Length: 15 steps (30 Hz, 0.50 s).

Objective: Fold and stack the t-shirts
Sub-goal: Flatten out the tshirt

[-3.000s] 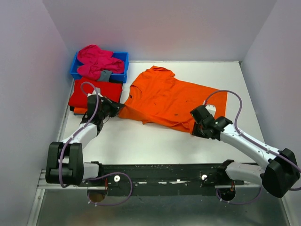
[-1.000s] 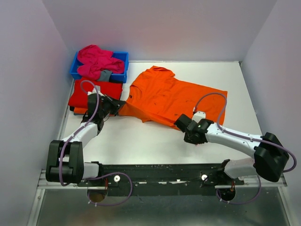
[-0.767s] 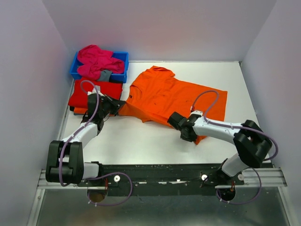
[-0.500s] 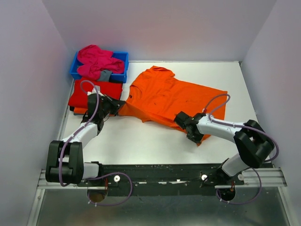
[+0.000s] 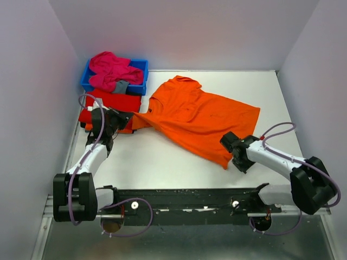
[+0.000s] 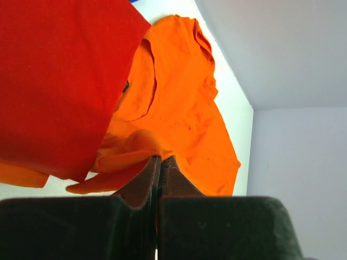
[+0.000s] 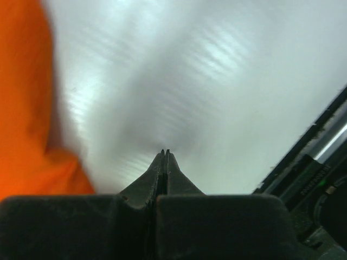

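Orange t-shirt [image 5: 200,116] farther left, right fingers [image 7: 149,181] off it.

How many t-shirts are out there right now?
5: orange shirt spread mid-table, red shirt folded at the left on another orange one, pink and grey shirts heaped in the bin. Others may hide under the red shirt or in the bin.

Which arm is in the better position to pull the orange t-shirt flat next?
Left, probably. The left end effector is shut on a sleeve of the orange t-shirt, while the right end effector is shut on nothing, over the table beside the hem.
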Motion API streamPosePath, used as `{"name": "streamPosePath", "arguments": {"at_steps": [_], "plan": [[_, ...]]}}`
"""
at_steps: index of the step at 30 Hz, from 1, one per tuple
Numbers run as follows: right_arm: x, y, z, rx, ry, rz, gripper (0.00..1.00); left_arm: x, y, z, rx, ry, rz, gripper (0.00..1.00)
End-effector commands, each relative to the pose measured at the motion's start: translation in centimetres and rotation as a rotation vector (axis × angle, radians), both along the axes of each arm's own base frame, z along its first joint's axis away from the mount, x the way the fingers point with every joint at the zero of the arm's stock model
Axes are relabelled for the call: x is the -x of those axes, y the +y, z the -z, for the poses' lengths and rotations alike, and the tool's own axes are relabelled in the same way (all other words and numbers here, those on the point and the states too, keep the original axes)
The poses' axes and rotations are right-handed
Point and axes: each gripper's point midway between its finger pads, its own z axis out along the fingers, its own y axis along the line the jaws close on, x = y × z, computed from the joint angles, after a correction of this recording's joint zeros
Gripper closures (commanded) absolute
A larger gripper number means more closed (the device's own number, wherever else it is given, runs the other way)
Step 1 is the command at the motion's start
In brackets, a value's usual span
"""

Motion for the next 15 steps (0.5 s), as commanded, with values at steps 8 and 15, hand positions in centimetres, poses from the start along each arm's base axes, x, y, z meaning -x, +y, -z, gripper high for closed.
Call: {"name": "streamPosePath", "arguments": {"at_steps": [8, 15], "plan": [[-2.4, 1.3, -3.6, -0.109, -0.144, -0.258, 0.82, 0.3, 0.2, 0.8, 0.002, -0.002, -0.006, 1.0], [-3.3, 5.0, -3.3, -0.293, -0.233, -0.397, 0.65, 0.4, 0.2, 0.1, -0.011, -0.016, -0.006, 1.0]]}}
